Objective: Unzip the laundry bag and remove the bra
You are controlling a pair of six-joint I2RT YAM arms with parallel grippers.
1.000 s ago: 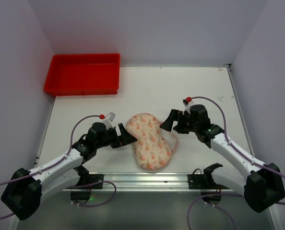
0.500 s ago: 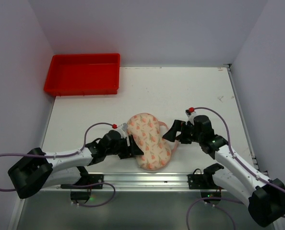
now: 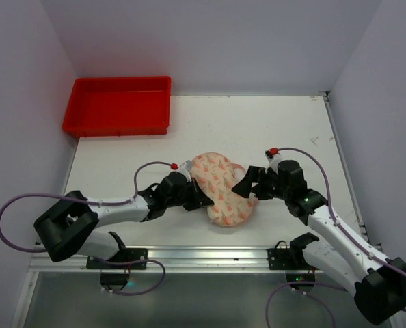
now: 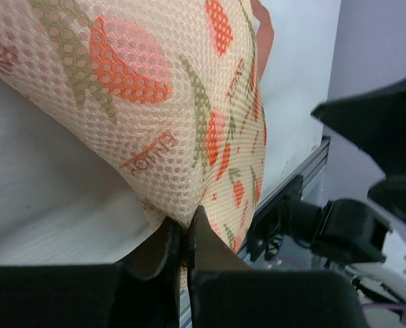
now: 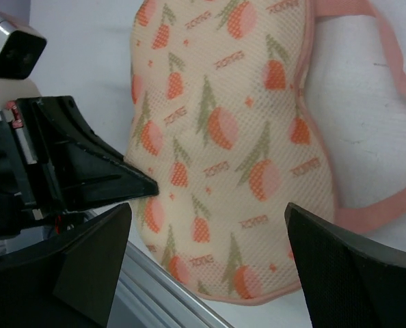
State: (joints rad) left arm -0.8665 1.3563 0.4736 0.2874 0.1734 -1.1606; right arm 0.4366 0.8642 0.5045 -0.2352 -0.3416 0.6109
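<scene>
The laundry bag (image 3: 223,186) lies near the table's front edge, a cream mesh pouch with an orange fruit print and a pink border. In the left wrist view my left gripper (image 4: 184,231) is shut, pinching a fold of the laundry bag (image 4: 155,102) at its left edge. That same gripper (image 3: 201,198) meets the pouch's left side in the top view. My right gripper (image 3: 249,186) hovers open over the bag's right side, its fingers wide apart above the printed mesh (image 5: 223,137). A thin pink strap (image 5: 389,65) loops off the bag. The bra is hidden.
A red plastic tray (image 3: 117,106) stands at the far left corner. A metal rail (image 3: 203,256) runs along the near table edge, just below the bag. Walls close in both sides.
My left gripper has reached right and shut on the bag's left edge. The bag has shifted right and bunched up. The right gripper has edged closer over it, still open.
</scene>
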